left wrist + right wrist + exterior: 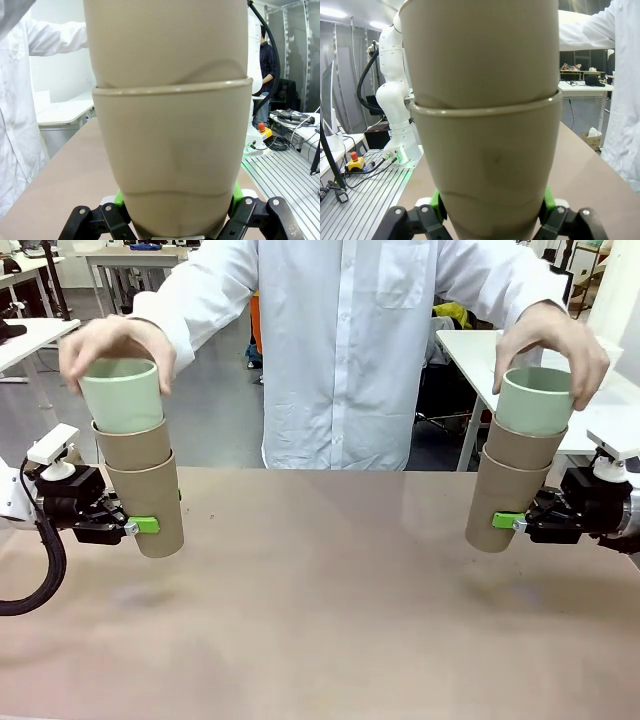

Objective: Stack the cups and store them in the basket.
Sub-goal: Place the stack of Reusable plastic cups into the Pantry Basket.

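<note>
At the left, my left gripper (143, 527) is shut on the bottom khaki-brown cup (150, 508) of a stack held above the table. A second brown cup (133, 444) sits in it, and a mint green cup (122, 395) on top is held by the person's hand (115, 345). At the right, my right gripper (507, 521) is shut on the lower brown cup (502, 505) of another stack, whose mint green cup (534, 400) the person's other hand (552, 338) grips. The left wrist view shows the brown cup (170, 160) between the green pads (118, 198); the right wrist view shows its brown cup (487, 160) likewise. The basket is out of view.
The brown table (330, 610) spreads bare between and in front of the two stacks. The person in a white coat (350, 350) stands at the far edge, centred. White tables (30, 335) stand farther back.
</note>
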